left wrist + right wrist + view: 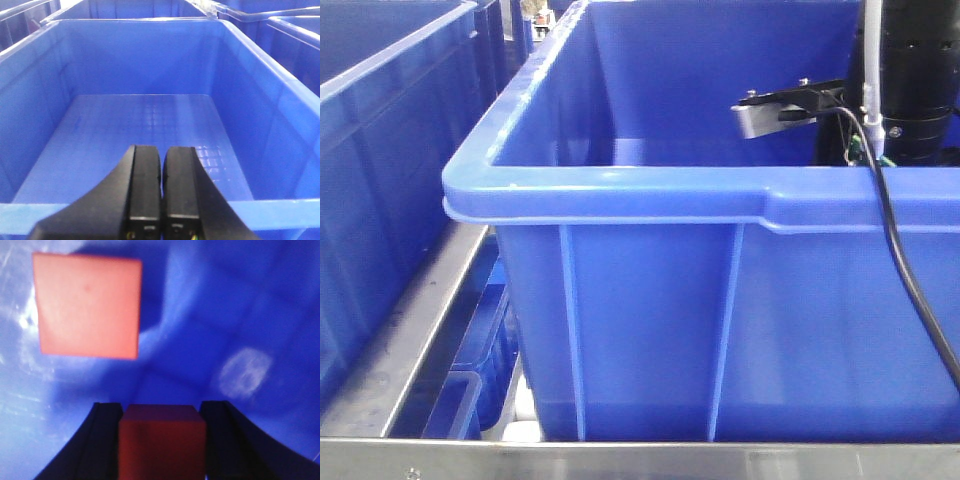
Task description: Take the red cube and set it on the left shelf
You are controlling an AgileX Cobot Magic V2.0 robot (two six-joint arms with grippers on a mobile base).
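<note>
Evidently rigid, light cube [162, 440] clamped by right fingers [107, 440] across flat opposite faces; second cube [87, 310] beyond. Left fingers [145, 190] pressed together, empty, over bin [150, 127].

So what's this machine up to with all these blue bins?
It is picking red cubes out of a blue bin. The right hand is down inside the bin and closed on a red cube, held between its two dark fingers. A second red cube lies on the bin floor just ahead. The left hand is shut with nothing in it, pointing into an empty blue bin.
</note>
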